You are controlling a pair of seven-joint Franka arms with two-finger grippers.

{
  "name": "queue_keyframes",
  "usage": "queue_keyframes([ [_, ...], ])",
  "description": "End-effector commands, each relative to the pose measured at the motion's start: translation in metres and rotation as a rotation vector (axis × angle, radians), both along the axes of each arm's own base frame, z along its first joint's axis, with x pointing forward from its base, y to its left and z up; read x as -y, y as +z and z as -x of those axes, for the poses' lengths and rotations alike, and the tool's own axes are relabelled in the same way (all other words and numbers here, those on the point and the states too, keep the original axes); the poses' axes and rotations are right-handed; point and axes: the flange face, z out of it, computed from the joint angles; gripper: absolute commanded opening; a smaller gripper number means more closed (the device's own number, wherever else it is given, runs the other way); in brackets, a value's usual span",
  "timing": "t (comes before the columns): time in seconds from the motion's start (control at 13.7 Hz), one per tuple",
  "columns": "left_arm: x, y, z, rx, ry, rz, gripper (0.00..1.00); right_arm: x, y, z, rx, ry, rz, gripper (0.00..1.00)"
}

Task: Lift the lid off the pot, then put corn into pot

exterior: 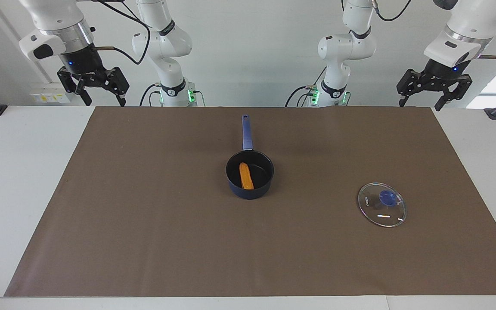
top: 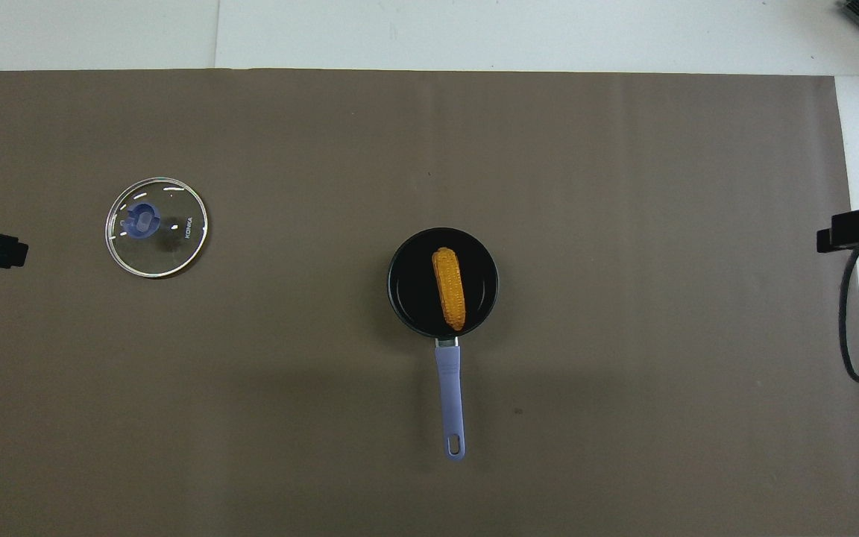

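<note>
The right end effector [exterior: 98, 89] hangs open and empty high over the right arm's side of the worktop, about midway between front and back. The left end effector [exterior: 435, 92] hangs open and empty high over the left arm's side, also about midway between front and back. On the brown mat [top: 623, 224], the pot [exterior: 249, 176] stands at the middle, its handle [top: 450, 395] pointing toward the robots. The corn [top: 450, 288] lies inside the pot. The lid [exterior: 382, 204] lies flat on the mat, knob up, well apart from the pot toward the left arm's end and slightly farther from the robots
</note>
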Motion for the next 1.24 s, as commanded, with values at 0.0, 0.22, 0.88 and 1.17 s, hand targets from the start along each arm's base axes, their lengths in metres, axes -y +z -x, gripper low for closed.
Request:
queue_keyframes([
  [0.0,0.002,0.007,0.004,-0.009,0.005,-0.002,1.00,0.003,0.001,0.006,-0.018,0.016,-0.001,1.00],
  [0.22,0.000,0.009,0.007,-0.015,0.007,0.000,1.00,0.003,0.000,0.010,-0.028,0.012,-0.001,1.00],
  [0.88,-0.007,0.006,0.007,-0.028,0.020,0.013,1.00,0.005,0.002,0.009,-0.015,0.013,0.015,1.00],
  [1.17,-0.009,0.006,0.007,-0.028,0.027,0.017,1.00,0.005,-0.001,0.010,-0.021,0.014,0.017,1.00],
])
